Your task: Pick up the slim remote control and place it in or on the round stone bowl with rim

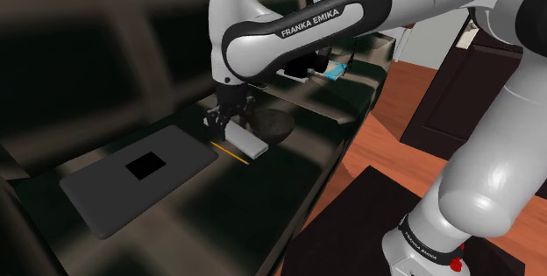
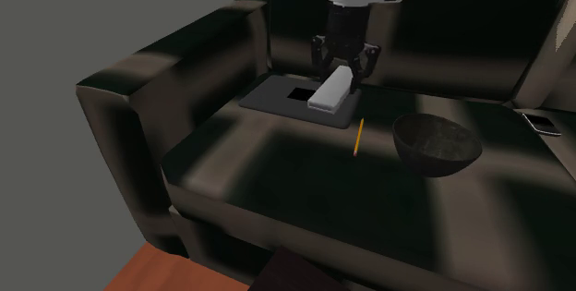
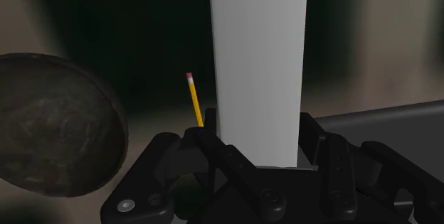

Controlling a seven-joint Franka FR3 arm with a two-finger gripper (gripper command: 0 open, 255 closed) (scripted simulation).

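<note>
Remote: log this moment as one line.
end effector: shut on remote | bowl: on sofa seat, remote not in it | pencil: between them

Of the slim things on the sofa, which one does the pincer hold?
The white remote control, clasped at one end by the pincer. The yellow pencil and the dark phone lie loose on the sofa, apart from it.

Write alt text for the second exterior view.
A black gripper clasps one end of a pale slim remote by a grey mat on a dark sofa. A yellow pencil lies between it and a dark round bowl to the right.
</note>
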